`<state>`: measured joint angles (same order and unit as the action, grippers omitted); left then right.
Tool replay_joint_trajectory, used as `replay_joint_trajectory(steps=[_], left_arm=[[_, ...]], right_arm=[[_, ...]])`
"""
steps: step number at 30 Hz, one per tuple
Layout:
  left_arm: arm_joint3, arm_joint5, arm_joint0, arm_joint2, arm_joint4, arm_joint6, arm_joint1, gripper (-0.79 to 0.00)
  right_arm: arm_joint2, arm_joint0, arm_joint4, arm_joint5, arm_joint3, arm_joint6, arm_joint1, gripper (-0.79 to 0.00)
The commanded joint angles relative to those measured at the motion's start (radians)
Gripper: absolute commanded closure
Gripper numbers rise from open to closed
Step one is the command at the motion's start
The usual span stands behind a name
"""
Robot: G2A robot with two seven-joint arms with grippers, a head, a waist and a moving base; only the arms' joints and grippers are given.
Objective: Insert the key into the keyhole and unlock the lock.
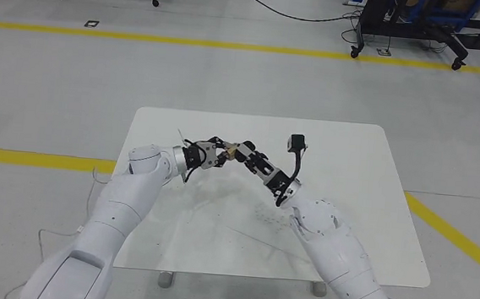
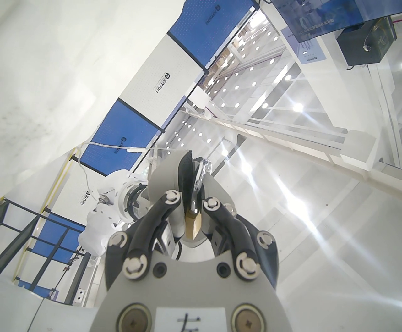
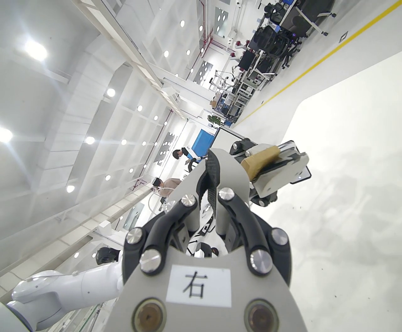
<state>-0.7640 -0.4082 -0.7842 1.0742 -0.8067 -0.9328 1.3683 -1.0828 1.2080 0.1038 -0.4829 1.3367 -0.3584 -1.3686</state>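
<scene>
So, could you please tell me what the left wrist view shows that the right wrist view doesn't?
The left wrist view has the blue wall panels in the background. The right wrist view has the right end effector, its pads pressed together. Both share the brass lock, clamped in the left end effector; the right wrist view sees that pair from the side, farther off.

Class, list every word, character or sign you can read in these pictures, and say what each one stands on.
"右": black character on the white paper label at the base of the right gripper.
Cut-off white label at the base of the left gripper: character cropped by the edge, unreadable.
Blue and white wall panels: a maker's logo, turned sideways.
Dark hanging poster: too blurred to read.
</scene>
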Motion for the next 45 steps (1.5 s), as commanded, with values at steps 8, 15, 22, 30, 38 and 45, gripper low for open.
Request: replay_joint_trajectory(steps=[8,15,22,30,38,45], left_arm=[[-0.092,0.249,-0.038,0.029,0.124,0.162,-0.014,0.0],[-0.187,0.41,-0.083,0.047,0.218,0.214,-0.026,0.0],[-0.27,0.514,-0.13,0.05,0.275,0.231,-0.03,0.0],[-0.291,0.521,-0.141,0.05,0.3,0.206,-0.033,0.0],[-0.297,0.527,-0.144,0.053,0.316,0.193,-0.035,0.0],[-0.296,0.53,-0.141,0.05,0.336,0.187,-0.035,0.0]], right_arm=[[-0.039,0.047,0.185,0.098,0.012,-0.204,0.018,-0.206],[-0.031,0.053,0.358,0.158,-0.006,-0.274,0.011,-0.302],[-0.024,0.03,0.456,0.162,-0.056,-0.304,0.003,-0.317],[-0.002,-0.011,0.511,0.144,-0.107,-0.269,-0.013,-0.329],[0.02,-0.047,0.542,0.13,-0.167,-0.257,-0.028,-0.286],[0.025,-0.066,0.562,0.117,-0.202,-0.258,-0.037,-0.212]])
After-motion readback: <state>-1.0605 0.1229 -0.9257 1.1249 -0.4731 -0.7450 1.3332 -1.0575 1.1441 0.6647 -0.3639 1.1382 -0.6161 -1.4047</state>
